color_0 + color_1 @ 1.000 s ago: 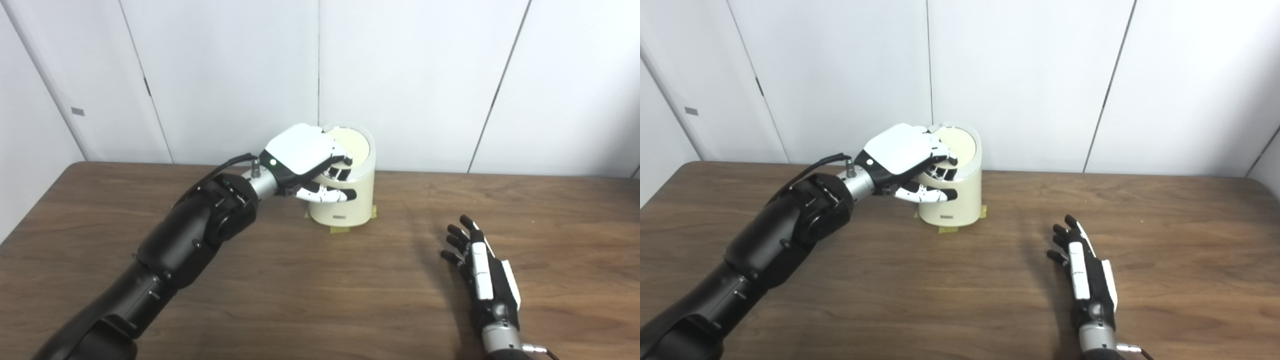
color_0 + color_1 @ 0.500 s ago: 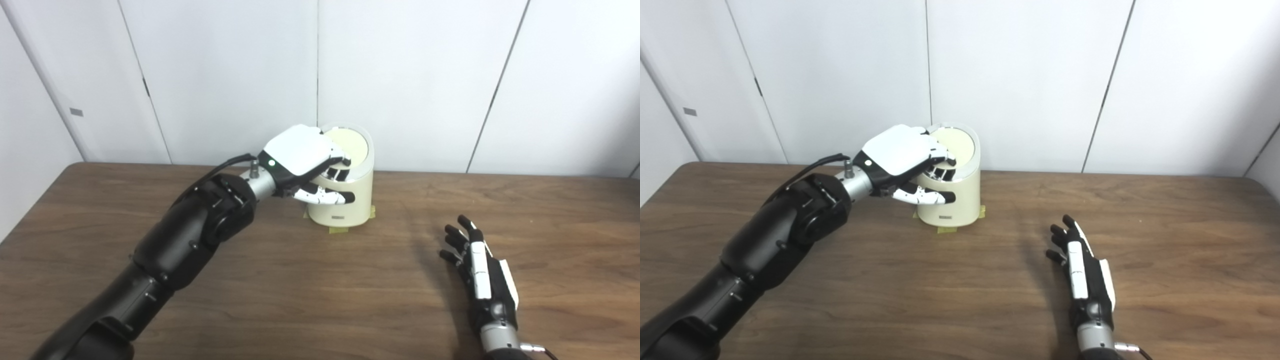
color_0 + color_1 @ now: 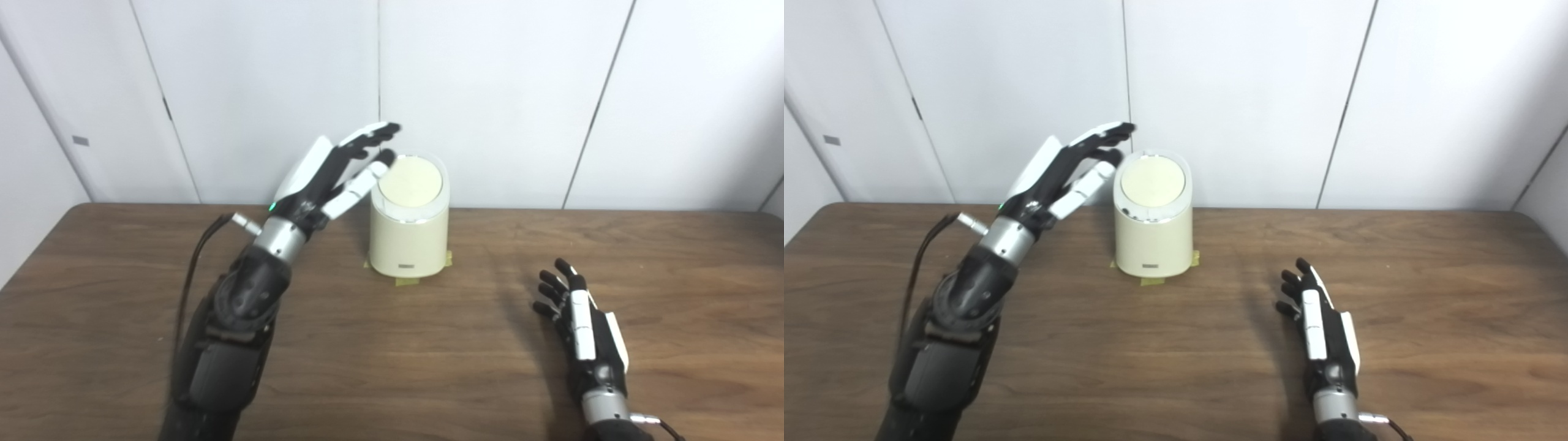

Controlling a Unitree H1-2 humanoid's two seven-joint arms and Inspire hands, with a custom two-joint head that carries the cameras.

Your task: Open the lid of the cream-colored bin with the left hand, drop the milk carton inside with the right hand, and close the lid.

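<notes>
The cream-colored bin (image 3: 409, 233) stands at the back middle of the table, on yellow tape patches. Its round lid (image 3: 410, 182) lies shut and flat on top. My left hand (image 3: 334, 170) is open, fingers spread and raised, just left of the bin's top and apart from it; it also shows in the right eye view (image 3: 1062, 171). My right hand (image 3: 579, 315) is open and empty, low over the table to the right of the bin. No milk carton is in view.
The brown wooden table (image 3: 392, 343) runs across the whole view. White wall panels (image 3: 490, 92) stand right behind the bin.
My left hand has come off the bin's lid, opened and lifted up to the left, with the arm drawn back. The camera has shifted a little. The right hand has stayed in place.
</notes>
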